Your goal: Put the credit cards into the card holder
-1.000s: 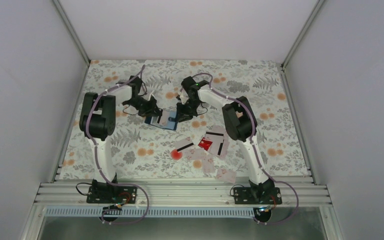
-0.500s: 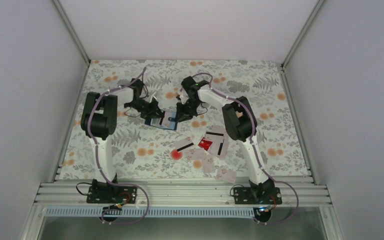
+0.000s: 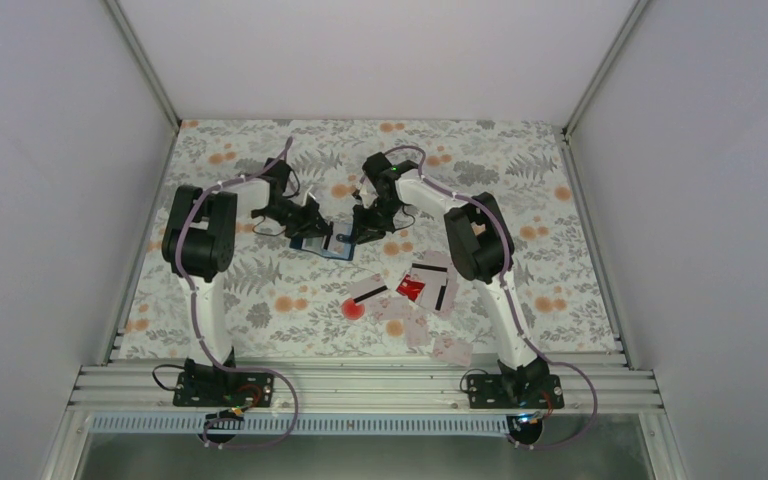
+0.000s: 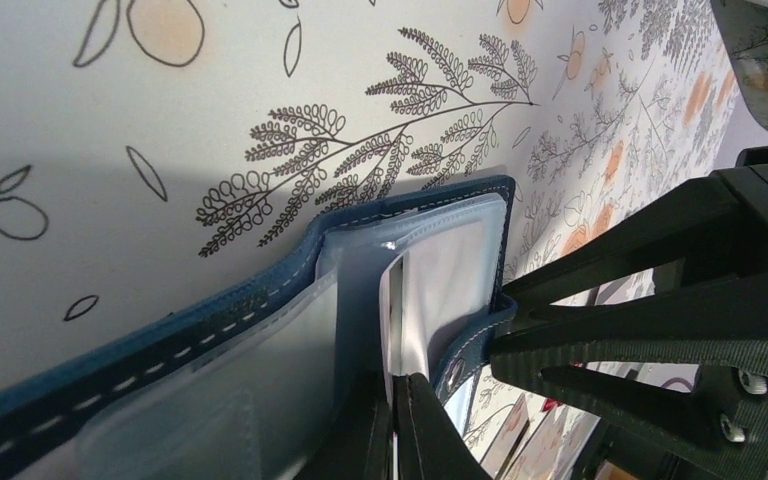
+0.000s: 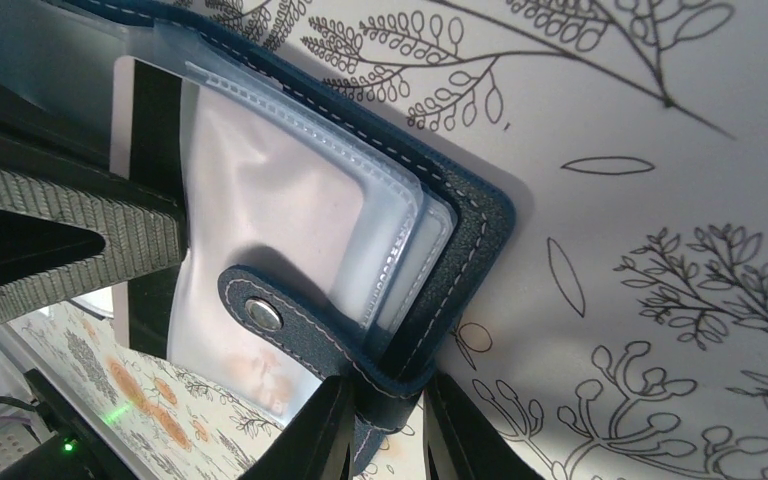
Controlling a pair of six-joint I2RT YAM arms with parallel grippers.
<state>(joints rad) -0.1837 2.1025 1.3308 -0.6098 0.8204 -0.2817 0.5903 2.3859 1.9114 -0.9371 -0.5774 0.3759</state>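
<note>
We see the open navy-blue booklet card holder lying on the floral tablecloth between both claws. The right gripper pinches its tab edge, and the left gripper nips a pale black-striped plastic card at its clear pocket.

Noted both arms reaching from near edge of worktop toward middle of its far half. Found left arm folded at a raised elbow, forearm turned inward to the right. Found right arm mirrored, forearm turned inward to the left. Observed both wrists pitched down, tips close together. Recorded left jaws pinched flat on thin edge of a credit card. Recorded right jaws narrowly parted, clamped across lower edge of card holder.
</note>
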